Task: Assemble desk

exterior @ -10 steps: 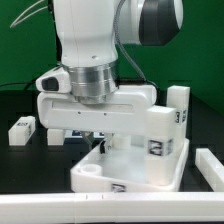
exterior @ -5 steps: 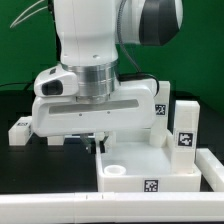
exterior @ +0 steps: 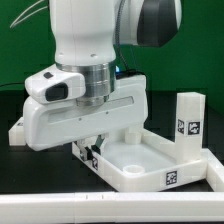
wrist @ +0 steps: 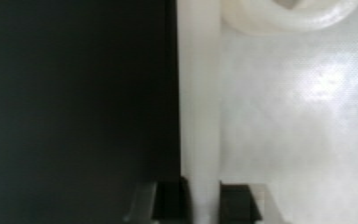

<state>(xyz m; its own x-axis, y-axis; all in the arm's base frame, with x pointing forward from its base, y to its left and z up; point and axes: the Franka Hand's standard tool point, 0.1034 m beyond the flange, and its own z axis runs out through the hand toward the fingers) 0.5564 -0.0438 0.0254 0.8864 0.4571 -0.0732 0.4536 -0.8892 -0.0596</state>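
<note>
**A:** Start at the exterior view's left. What lies there, and is there open room?

**B:** A loose leg (exterior: pixel 14 130) lies flat on the black table (exterior: pixel 25 170), far back, with its right end hidden behind the arm's wide white hand. Nearer than that leg the table is bare up to the white rail (exterior: pixel 110 207) that runs along the near edge.

**A:** And the gripper?

**B:** The gripper (exterior: pixel 93 152) hangs straight down in the middle, at the left edge of the desk top (exterior: pixel 150 181). Its fingers (wrist: pixel 165 200) are pressed together on the top's thin upright rim. In the wrist view one dark pad sits on either side of that white wall, with the black table outside it and the top's glossy floor inside.

**A:** Where does the top sit?

**B:** It sits to the right of centre with its rimmed side up, and its near wall, which bears a tag, runs slightly skewed to the rail. A narrow black strip of table separates the two. A round corner socket (wrist: pixel 282 12) shows further along the pinched rim.

**A:** What crowds it on the right?

**B:** An upright leg (exterior: pixel 188 120) with tags on its face stands at the top's near right corner. I cannot tell whether it is seated in the socket or stands just behind it. The top's right edge comes close to the picture's border, and a white side rail shows right beyond it.

**A:** Anything overhead?

**B:** The bulky arm (exterior: pixel 90 40) fills the space above the left half of the top.
</note>
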